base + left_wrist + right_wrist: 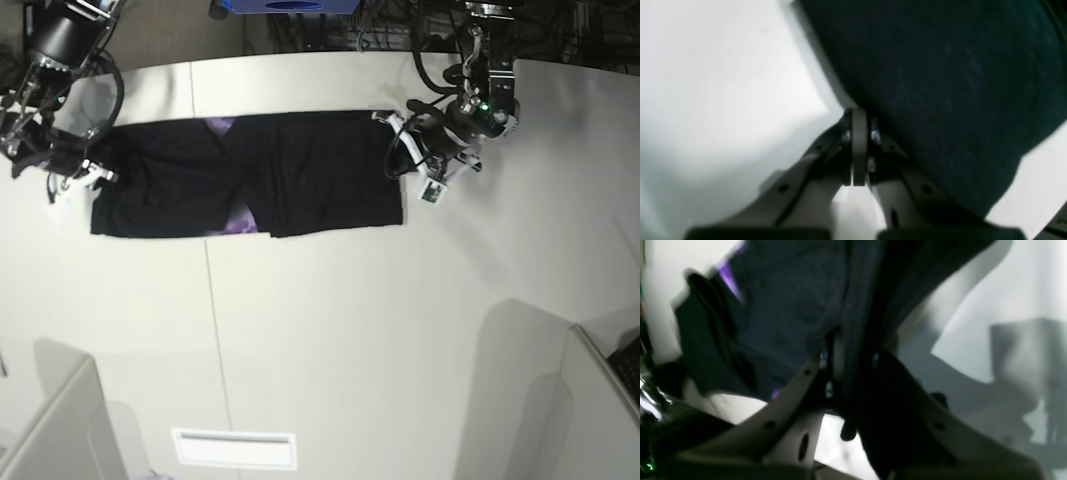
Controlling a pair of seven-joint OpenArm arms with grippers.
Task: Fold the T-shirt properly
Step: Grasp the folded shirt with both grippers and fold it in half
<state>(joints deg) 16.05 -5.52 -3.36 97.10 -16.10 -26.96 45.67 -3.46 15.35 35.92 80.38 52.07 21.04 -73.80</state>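
Two arms low at T-shirt (300, 180) ends, left pincer (858, 146) pressed together, right pincer (853, 373) seemingly pinching cloth.

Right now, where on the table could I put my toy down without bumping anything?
The wide bare table in front of the T-shirt is free. It is crowded at the shirt's two ends, where the left tool and right tool sit.

The T-shirt (300, 185) is black, with purple print peeking through at its top edge and near the middle fold. The worktop (350, 340) is pale grey-white. Beside the right tool (853, 373), grey with dark parts, the cloth shows a purple streak.
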